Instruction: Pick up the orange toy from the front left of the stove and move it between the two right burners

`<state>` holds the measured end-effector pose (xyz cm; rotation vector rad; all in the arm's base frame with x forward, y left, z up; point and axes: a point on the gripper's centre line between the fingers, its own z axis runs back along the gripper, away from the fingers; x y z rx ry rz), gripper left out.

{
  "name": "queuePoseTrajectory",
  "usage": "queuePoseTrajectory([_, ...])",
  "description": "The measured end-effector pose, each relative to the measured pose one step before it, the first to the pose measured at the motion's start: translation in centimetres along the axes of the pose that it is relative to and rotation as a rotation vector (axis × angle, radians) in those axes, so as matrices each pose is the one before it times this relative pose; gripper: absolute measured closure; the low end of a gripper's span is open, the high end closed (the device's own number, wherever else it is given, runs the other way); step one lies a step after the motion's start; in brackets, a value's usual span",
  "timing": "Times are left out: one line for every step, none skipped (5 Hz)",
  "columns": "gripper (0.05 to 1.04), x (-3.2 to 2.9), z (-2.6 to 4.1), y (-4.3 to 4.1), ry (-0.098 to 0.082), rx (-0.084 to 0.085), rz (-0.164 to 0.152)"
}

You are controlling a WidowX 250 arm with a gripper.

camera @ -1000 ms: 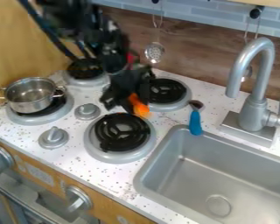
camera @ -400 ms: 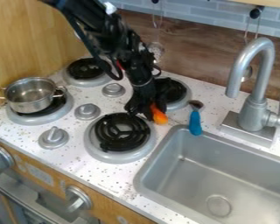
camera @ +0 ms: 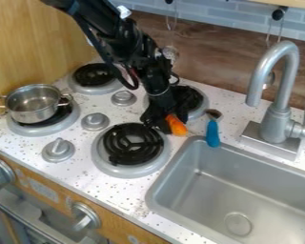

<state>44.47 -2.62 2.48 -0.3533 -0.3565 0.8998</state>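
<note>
The black gripper (camera: 165,125) hangs low between the front right burner and the back right burner. An orange object (camera: 176,125), perhaps a toy carrot, is at its tip, partly hidden by the gripper; whether it is gripped is hard to tell. To its right, a utensil with a blue handle (camera: 212,133) lies on the counter by the sink's back left corner, apart from the orange object. The front right burner (camera: 133,144) has nothing on it.
A metal pot (camera: 34,112) stands on the front left burner. The sink (camera: 206,190) and its grey faucet (camera: 277,105) are at the right. Grey knobs (camera: 95,122) stand between the burners, and a strainer (camera: 170,53) hangs behind the arm.
The gripper and the orange object have shifted right and slightly toward the camera, mostly before the middle frame. The pot and the blue-handled utensil have kept their places.
</note>
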Motion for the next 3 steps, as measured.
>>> queuePoseTrajectory([0.14, -0.827, 0.607, 0.013, 0.0149, -0.0051, -0.0166])
queuePoseTrajectory([0.095, -0.45, 1.8, -0.234, 0.0089, -0.0114, -0.0126])
queuePoseTrajectory([0.093, -0.14, 3.521, -0.822, -0.0159, -0.0208, -0.0246])
